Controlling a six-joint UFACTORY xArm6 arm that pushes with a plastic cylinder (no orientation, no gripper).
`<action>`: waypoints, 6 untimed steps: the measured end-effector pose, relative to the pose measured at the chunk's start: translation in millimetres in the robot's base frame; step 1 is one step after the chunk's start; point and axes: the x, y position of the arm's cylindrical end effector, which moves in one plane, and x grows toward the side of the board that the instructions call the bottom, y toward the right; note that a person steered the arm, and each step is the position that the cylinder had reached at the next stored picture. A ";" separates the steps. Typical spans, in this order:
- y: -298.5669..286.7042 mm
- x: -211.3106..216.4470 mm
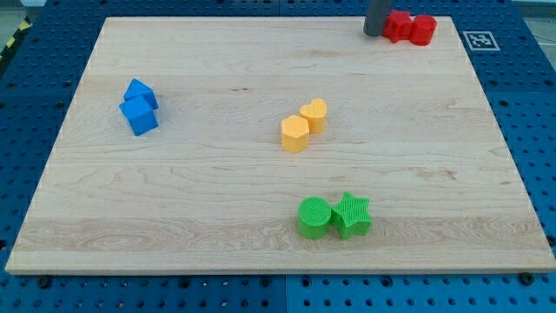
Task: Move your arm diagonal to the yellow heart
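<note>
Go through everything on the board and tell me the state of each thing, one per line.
my tip: at the view's top right, touching the red blocks' left side
red blocks: two, touching, at the board's top edge
yellow heart: upright, touching the yellow hexagon
yellow hexagon: upright, lower left of the heart
blue blocks: two, touching, at the view's left
green cylinder: upright, touching the green star
green star: right of the cylinder

Only a short stretch of the robot showed, at the view's top edge: a straight rod, dark grey to charcoal, round in section like a thick cylinder, with a smooth matte surface. Its upper part was cut off by the frame. My tip [373, 34] ended bluntly and flat, the same dark colour as the shaft. No cables, screws or markings could be made out.
</note>
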 end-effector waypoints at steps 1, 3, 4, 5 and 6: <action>0.0 21.0; 0.0 32.1; 0.1 41.5; 0.3 49.3; 0.3 51.6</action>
